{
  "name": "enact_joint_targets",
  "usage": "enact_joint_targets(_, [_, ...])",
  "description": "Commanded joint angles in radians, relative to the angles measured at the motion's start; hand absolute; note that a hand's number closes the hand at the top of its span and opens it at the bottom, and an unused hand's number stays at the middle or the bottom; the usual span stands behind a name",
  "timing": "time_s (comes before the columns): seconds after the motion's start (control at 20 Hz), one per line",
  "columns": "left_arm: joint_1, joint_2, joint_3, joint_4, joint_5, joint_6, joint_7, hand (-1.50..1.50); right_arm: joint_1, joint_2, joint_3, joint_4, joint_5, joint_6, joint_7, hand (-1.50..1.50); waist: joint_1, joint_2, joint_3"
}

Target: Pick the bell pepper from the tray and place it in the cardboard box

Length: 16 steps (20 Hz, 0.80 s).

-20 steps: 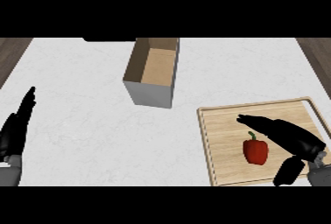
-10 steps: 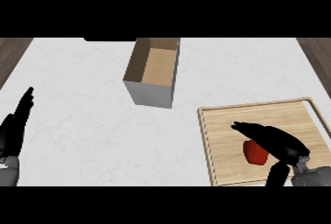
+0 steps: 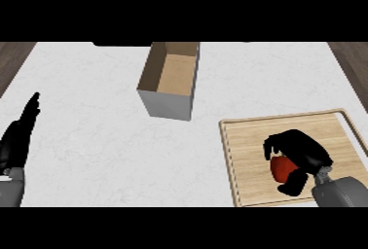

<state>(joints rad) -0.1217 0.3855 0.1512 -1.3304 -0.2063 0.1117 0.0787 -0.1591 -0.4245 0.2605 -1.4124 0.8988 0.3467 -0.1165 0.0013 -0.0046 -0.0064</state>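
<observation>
A red bell pepper [image 3: 282, 167] lies on the wooden tray [image 3: 248, 141] at the lower right. My right hand [image 3: 300, 149] covers it from above, fingers and thumb curled round it, so only part of the red shows. The open cardboard box [image 3: 171, 78] stands upright at the top centre, well apart from the tray. My left hand [image 3: 20, 133] rests at the left edge with straight fingers pointing up, holding nothing.
The white marble counter [image 3: 93, 160] spreads between box and tray. Dark wood strips [image 3: 14, 56] run along the far left and right edges. A dark object [image 3: 122, 44] sits at the counter's back edge.
My right hand has come down over the pepper and curled its fingers round it. The left hand has not moved.
</observation>
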Motion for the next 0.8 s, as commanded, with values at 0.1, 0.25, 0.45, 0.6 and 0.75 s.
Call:
enact_joint_targets(0.1, [-0.019, 0.004, -0.006, -0.003, 0.004, -0.032, -0.015, 0.00, -0.250, -0.040, -0.086, 0.263, 0.005, -0.076, -0.195, 1.50, 0.052, 0.018, 0.010])
enact_joint_targets(0.25, [-0.044, -0.024, -0.043, -0.006, -0.017, -0.022, -0.019, 0.00, -0.396, -0.081, -0.092, 0.344, -0.014, -0.030, -0.306, 1.50, 0.104, 0.035, 0.011])
enact_joint_targets(0.45, [-0.048, -0.041, -0.061, 0.010, -0.021, -0.027, -0.028, 0.00, -0.538, -0.095, -0.146, 0.500, -0.023, -0.101, -0.417, 1.50, 0.124, 0.048, 0.012])
enact_joint_targets(0.6, [-0.077, -0.039, -0.050, 0.002, -0.016, -0.020, -0.010, 0.00, -0.612, -0.114, -0.196, 0.602, -0.010, -0.217, -0.481, 1.50, 0.114, 0.046, 0.012])
enact_joint_targets(0.75, [-0.072, -0.043, -0.055, 0.007, -0.024, -0.016, -0.014, 0.00, -0.725, -0.120, -0.246, 0.690, -0.042, -0.237, -0.546, 1.50, 0.110, 0.042, 0.011])
